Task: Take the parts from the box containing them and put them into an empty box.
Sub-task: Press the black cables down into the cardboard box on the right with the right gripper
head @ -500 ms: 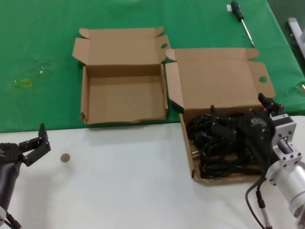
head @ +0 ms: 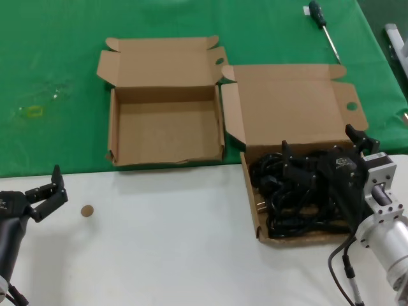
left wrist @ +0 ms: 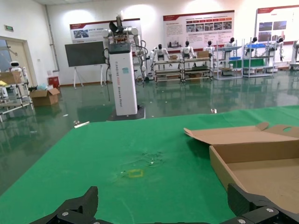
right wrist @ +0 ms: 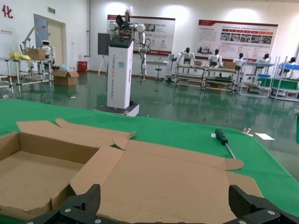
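Note:
The parts, a tangle of black cables, lie in the larger brown box, whose tall lid panel has a round hole in one ear. My right gripper hangs over the cables near the box's back wall, open, with nothing between its fingers. The cables do not show in the right wrist view. The empty box stands to the left of it on the green cloth. My left gripper waits open at the near left, over the white table.
A green-handled screwdriver lies on the green cloth behind the right box. A small brown disc sits on the white table near my left gripper. A yellow mark shows on the cloth at left.

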`<state>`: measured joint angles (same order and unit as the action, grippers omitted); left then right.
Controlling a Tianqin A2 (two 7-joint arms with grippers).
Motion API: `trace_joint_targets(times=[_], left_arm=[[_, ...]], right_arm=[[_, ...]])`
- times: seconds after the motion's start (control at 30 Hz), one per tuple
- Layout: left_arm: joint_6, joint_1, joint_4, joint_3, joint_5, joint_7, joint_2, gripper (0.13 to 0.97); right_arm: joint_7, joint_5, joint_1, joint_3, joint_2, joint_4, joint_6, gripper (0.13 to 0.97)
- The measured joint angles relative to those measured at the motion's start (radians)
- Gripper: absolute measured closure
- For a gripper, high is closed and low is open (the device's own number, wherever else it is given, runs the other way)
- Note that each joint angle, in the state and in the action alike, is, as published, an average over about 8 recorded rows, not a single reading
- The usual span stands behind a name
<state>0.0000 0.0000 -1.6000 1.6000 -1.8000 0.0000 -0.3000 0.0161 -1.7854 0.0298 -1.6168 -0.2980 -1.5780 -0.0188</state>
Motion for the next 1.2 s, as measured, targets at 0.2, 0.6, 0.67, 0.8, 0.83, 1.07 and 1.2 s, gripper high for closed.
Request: trace_joint_targets(times=[0.2, 0.6, 0.67, 0.8, 0.83, 1.07, 1.2], left_arm=[[0.0, 0.0, 0.0, 0.0, 0.0, 0.0, 0.0, 0.139], [0.0, 0.0, 0.0, 0.0, 0.0, 0.0, 0.0, 0.21], [0.0, 0.0, 0.0, 0.0, 0.0, 0.0, 0.0, 0.245], [0.0, 0.0, 0.0, 0.0, 0.0, 0.0, 0.0, 0.316], [0.0, 0.0, 0.0, 0.0, 0.0, 0.0, 0.0, 0.334], [0.0, 0.0, 0.0, 0.0, 0.0, 0.0, 0.0, 0.405], [0.0, 0.0, 0.0, 0.0, 0.0, 0.0, 0.0, 0.512]], right_arm=[[0.0, 0.0, 0.0, 0.0, 0.0, 0.0, 0.0, 0.129], [0.0, 0.0, 0.0, 0.0, 0.0, 0.0, 0.0, 0.129], [0.0, 0.0, 0.0, -0.003, -0.002, 0.001, 0.003, 0.129], [-0.001, -0.002, 0.001, -0.015, -0.011, 0.006, 0.013, 0.129], [-0.001, -0.004, 0.001, -0.02, -0.015, 0.007, 0.017, 0.129], [-0.003, -0.011, -0.001, -0.046, -0.066, 0.024, 0.018, 0.129], [0.009, -0.007, -0.001, -0.033, -0.104, 0.042, -0.02, 0.129]])
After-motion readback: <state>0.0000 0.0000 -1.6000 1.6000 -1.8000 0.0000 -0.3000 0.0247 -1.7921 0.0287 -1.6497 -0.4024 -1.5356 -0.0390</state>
